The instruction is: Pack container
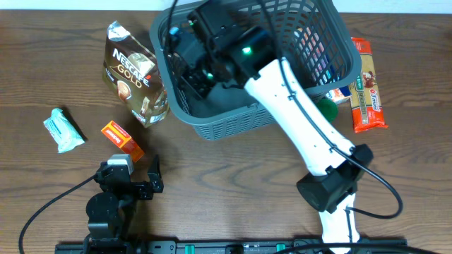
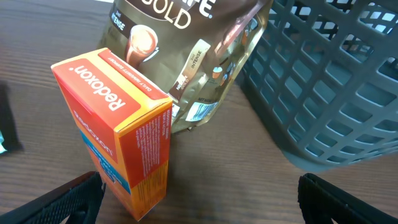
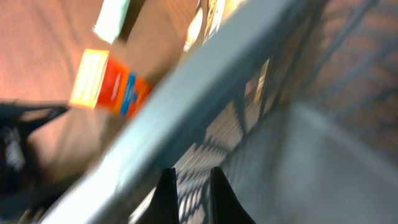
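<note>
The container, a large dark grey slotted basket [image 1: 233, 123], stands at the top middle of the table. It also shows in the left wrist view [image 2: 323, 81] and the right wrist view [image 3: 205, 81]. My right gripper [image 1: 182, 63] is inside the basket near its left wall. Its fingers [image 3: 189, 186] are close together with nothing between them. My left gripper [image 1: 132, 168] is open and empty [image 2: 199, 199], just in front of an orange Redoxon box [image 1: 121, 137] [image 2: 115, 124]. A gold Nescafe bag [image 1: 134, 70] [image 2: 180, 37] lies against the basket's left side.
A teal packet [image 1: 63, 130] lies at the far left. A red-and-orange pasta packet [image 1: 367, 85], a green object [image 1: 326, 109] and a small box [image 1: 339, 93] lie right of the basket. The right arm spans the table from the front right to the basket.
</note>
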Robot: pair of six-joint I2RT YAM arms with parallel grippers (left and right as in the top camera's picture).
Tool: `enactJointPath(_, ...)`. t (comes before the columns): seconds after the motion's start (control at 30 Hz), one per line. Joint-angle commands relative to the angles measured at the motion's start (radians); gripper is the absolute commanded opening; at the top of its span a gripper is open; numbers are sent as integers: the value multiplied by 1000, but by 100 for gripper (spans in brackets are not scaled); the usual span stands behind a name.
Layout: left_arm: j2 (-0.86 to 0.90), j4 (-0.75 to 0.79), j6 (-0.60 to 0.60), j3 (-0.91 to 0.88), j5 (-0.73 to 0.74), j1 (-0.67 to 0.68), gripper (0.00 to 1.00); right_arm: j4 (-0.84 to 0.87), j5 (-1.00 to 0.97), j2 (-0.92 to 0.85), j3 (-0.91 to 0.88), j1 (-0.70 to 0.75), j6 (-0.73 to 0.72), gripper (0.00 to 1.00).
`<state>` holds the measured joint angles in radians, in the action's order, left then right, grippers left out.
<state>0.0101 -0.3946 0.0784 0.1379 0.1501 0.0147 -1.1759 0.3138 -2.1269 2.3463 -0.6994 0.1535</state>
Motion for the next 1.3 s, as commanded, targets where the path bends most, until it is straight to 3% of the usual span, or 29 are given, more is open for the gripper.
enactJointPath(0.0, -5, -3, 2, -20, -5, -5, 98, 53, -98, -23, 14, -29, -30, 1)
enactJointPath(1.0, -5, -3, 2, -20, -5, -5, 98, 389, -27, -144, 14, -48, -109, 1)
enactJointPath(1.27, -5, -3, 2, -20, -5, -5, 98, 332, -285, -95, 42, -27, -108, 1)
